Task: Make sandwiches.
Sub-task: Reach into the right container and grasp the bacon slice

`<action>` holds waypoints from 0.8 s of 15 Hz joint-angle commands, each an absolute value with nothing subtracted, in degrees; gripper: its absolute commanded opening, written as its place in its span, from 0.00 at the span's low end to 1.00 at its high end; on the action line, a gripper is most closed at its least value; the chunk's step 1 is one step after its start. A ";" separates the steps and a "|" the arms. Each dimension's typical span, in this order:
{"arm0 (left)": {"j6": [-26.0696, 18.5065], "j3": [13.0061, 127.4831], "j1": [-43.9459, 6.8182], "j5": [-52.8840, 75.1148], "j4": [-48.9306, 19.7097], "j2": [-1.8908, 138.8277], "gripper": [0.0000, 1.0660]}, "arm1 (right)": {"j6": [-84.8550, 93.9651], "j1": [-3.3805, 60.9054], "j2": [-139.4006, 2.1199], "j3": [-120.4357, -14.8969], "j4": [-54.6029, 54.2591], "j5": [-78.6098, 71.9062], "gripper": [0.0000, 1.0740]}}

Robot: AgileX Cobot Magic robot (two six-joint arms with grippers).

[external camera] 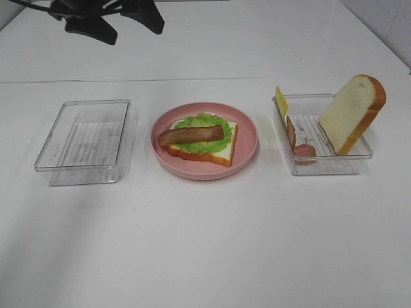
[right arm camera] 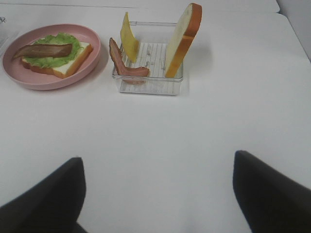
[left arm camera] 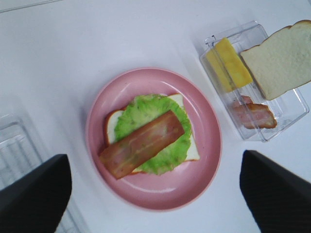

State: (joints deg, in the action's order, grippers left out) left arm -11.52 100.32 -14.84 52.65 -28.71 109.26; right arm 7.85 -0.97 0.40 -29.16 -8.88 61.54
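The pink plate (left arm camera: 146, 199) looks like smooth, shiny plastic, the left box (external camera: 83, 170) and right box (external camera: 321, 168) are see-through plastic with ridged bottoms, the white table (external camera: 205, 244) is smooth and dull, the standing bread slice (external camera: 350, 112) looks soft and spongy, and the bacon strip (left arm camera: 143, 143) is a bit shiny.

The left gripper (external camera: 128, 22) is seen raised at about eleven o'clock in the high view, partly cut off by the frame edge. Its jaws are spread wide, and nothing is gripped between the fingers (left arm camera: 34, 194). The right gripper (right arm camera: 155, 194) is likewise opened wide and empty, with its dark fingers (right arm camera: 43, 199) angled downward.
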 commanded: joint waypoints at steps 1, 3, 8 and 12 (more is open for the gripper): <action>-5.16 100.55 -14.61 57.98 -21.77 104.22 0.83 | 8.14 -1.32 1.09 -28.99 -8.88 61.02 0.73; -0.34 100.55 -14.61 63.71 -15.41 98.84 0.83 | 8.14 -1.32 1.09 -28.99 -8.88 61.02 0.73; 6.42 96.37 -14.61 73.40 -1.78 81.07 0.83 | 8.14 -1.32 1.09 -28.99 -8.88 61.02 0.73; 6.42 83.37 -14.61 73.28 -0.69 64.40 0.83 | 8.14 -1.32 1.09 -28.99 -8.88 61.02 0.73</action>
State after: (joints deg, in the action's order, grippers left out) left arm 5.90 83.71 -14.84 69.44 -0.63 65.26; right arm 7.85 -0.97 0.40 -29.16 -8.88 61.54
